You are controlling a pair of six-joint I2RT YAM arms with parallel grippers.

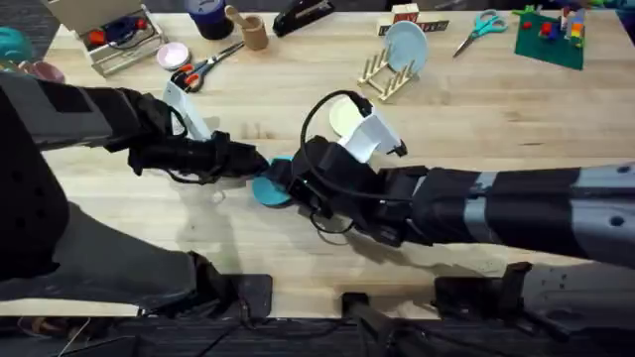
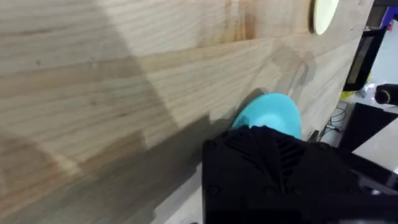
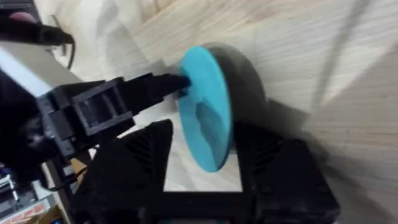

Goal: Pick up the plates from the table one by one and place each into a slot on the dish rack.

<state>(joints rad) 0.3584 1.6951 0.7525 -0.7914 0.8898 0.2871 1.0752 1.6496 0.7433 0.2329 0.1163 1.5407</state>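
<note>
At mid-bench (image 1: pixel 119 228), both tools meet over the teal plate (image 1: pixel 270 188). The left tool (image 1: pixel 260 167) pinches the plate's rim, fingertips closed on its edge, seen from the right wrist as the plate stands on edge, tilted off the wood. The right tool (image 3: pixel 202 158) straddles that same plate, one finger each side, jaws spread and not clamped. The cream plate (image 1: pixel 344 116) lies flat just beyond the right arm. Far back, the rack (image 1: pixel 389 74) holds a sky-blue plate (image 1: pixel 407 46) upright.
</note>
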